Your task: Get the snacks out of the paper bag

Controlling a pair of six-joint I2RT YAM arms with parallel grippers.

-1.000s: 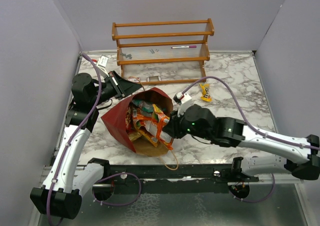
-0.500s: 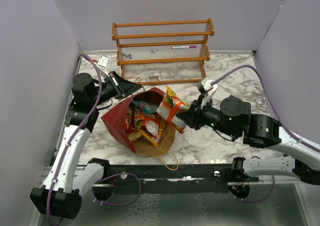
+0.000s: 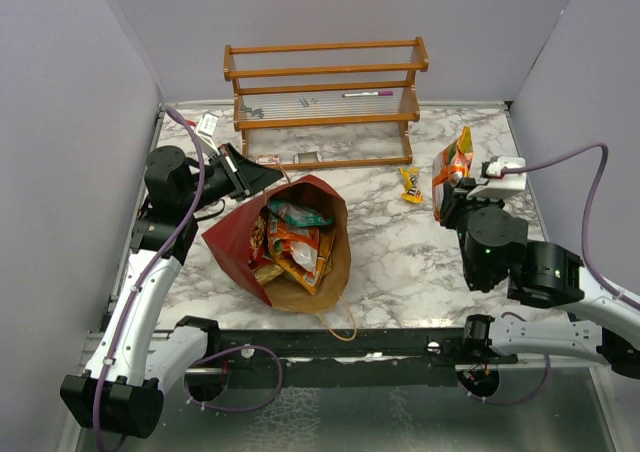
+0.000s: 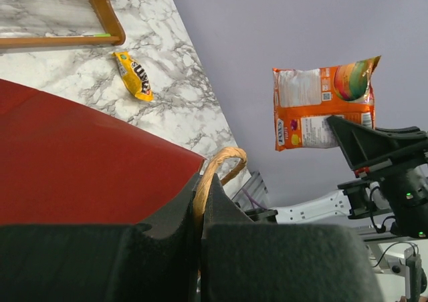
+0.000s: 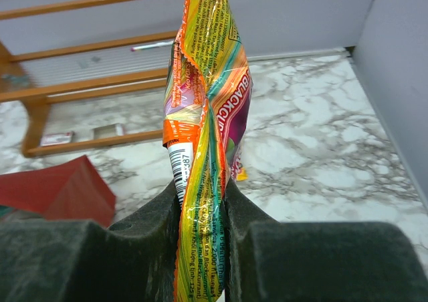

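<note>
The right jaws pinch the lower edge of an orange packet and hold it upright in the air over the right side of the table, well apart from the paper bag. The left jaws are closed tight on the bag's twine handle. The bag lies open-mouthed with other packets inside. A small yellow packet lies near the wooden rack.

One paper bag, several snacks showing inside, number unclear, one orange packet hanging aloft, one yellow packet outside, one rack.
</note>
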